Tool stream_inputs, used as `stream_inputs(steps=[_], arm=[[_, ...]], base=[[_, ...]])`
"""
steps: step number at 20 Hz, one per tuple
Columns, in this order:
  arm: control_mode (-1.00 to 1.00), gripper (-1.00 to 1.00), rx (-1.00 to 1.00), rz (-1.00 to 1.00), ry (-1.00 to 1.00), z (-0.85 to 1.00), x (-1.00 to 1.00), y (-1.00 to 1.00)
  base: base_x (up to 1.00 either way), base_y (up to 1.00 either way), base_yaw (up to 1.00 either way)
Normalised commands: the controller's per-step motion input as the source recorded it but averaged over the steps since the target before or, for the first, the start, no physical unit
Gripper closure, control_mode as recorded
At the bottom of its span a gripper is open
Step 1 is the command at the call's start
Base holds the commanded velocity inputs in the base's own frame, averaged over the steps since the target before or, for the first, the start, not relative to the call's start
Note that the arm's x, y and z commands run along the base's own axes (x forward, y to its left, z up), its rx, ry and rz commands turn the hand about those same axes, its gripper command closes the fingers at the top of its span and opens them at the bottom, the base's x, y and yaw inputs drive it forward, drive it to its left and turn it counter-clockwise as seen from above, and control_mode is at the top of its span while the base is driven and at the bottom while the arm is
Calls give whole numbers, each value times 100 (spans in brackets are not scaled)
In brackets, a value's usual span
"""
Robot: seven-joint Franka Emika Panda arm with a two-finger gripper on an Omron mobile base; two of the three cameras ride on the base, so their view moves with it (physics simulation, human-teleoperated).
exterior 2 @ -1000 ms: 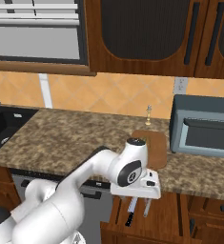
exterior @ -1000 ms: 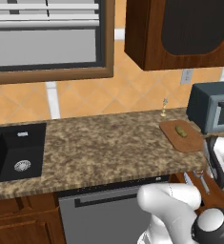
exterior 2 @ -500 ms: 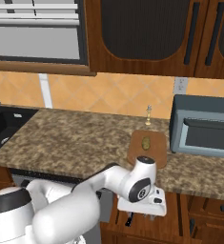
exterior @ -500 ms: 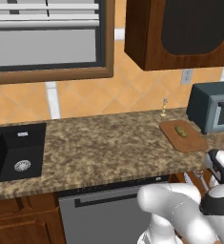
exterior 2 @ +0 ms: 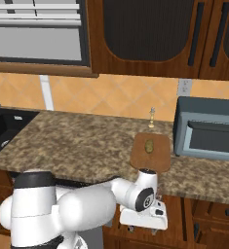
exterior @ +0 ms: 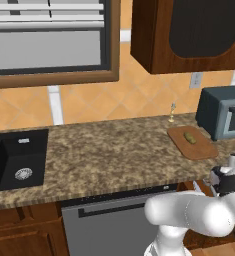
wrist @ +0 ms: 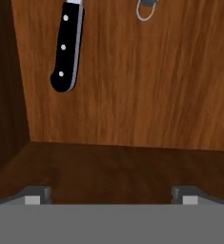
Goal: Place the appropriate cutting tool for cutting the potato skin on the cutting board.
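You are early in the task: the flat reddish-brown wooden cutting board point(exterior 2: 151, 152) on the counter carries only the small olive-brown potato point(exterior 2: 148, 145), no tool. The gripper point(wrist: 111, 193), jaws wide apart and empty, looks into a wooden drawer holding a black-handled riveted knife point(wrist: 66, 47) and a small metal loop point(wrist: 147, 10), perhaps a peeler. No readable writing anywhere.

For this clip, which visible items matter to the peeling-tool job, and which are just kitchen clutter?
Job items:
- potato, lying on the board
- cutting board
- looped metal tool in the drawer, cut off by the frame
- fingers, spread apart, holding nothing

Just around:
- black-handled knife in the drawer
- microwave
- sink
- small golden stand by the wall
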Motion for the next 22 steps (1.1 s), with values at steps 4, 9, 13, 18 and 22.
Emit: stream_inputs(steps=[4,9,13,18,22], arm=[[-100,-100,1,0,11,-4,-58,0],[-100,-100,1,0,14,3,-87,0],[-100,-100,0,0,17,15,-86,2],[-100,-100,0,0,8,24,-25,0],[-100,-100,2,0,0,11,89,-8]], base=[[0,0,0],[0,0,0],[0,0,0],[0,0,0],[0,0,0]])
